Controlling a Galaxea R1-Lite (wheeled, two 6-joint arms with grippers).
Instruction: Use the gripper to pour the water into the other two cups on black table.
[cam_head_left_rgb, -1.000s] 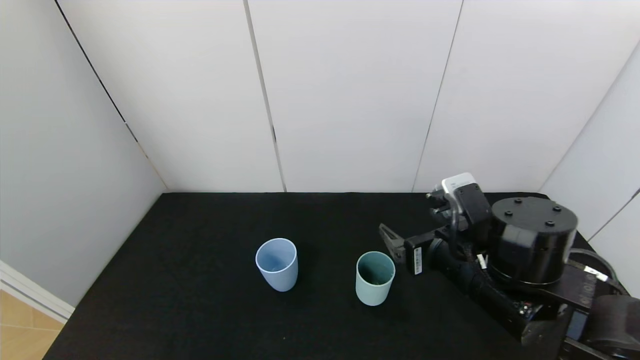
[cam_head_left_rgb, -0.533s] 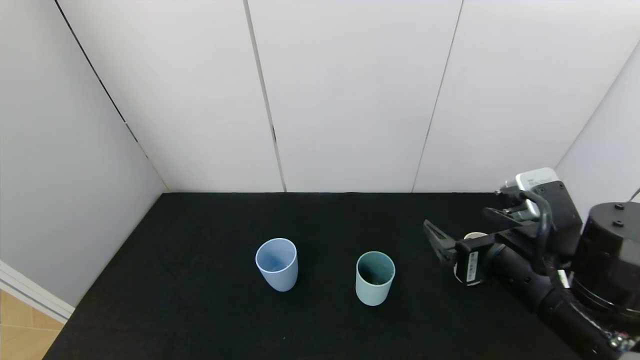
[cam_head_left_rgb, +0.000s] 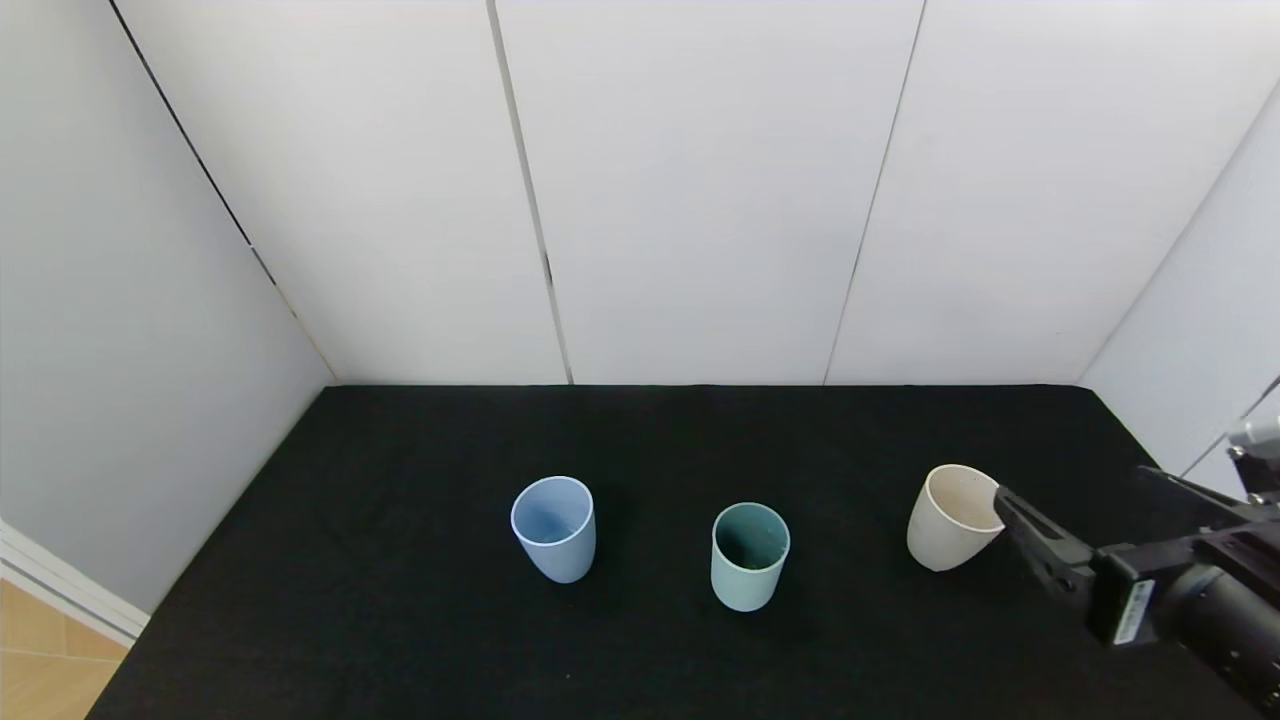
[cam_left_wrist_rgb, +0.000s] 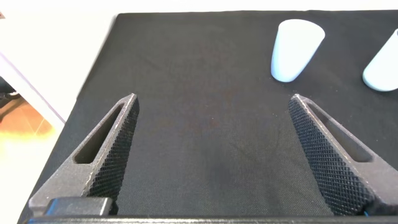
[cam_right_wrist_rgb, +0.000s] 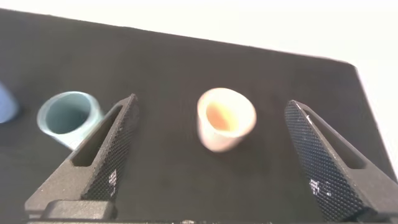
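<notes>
Three tumblers stand upright on the black table (cam_head_left_rgb: 400, 600): pale blue cup (cam_head_left_rgb: 553, 528) on the left, teal-green cup (cam_head_left_rgb: 750, 556) in the middle, cream-white cup (cam_head_left_rgb: 952, 516) on the right. My right gripper (cam_head_left_rgb: 1072, 482) is open and empty, high over the table just right of the cream cup and apart from it. In the right wrist view the cream cup (cam_right_wrist_rgb: 225, 118) shows between the spread fingers (cam_right_wrist_rgb: 106, 149), beyond their tips, with the teal cup (cam_right_wrist_rgb: 68, 115) off to one side. My left gripper (cam_left_wrist_rgb: 212, 99) is open and empty over bare table. No water shows in any cup.
White wall panels (cam_head_left_rgb: 700, 200) close the table at the back and both sides. The table's left edge drops to a wooden floor (cam_head_left_rgb: 40, 660). In the left wrist view the pale blue cup (cam_left_wrist_rgb: 297, 50) and a second cup (cam_left_wrist_rgb: 382, 62) stand far ahead.
My right arm has drawn back to the right, away from the teal-green cup, and past the cream-white cup, which it had hidden. The cups have not moved.
</notes>
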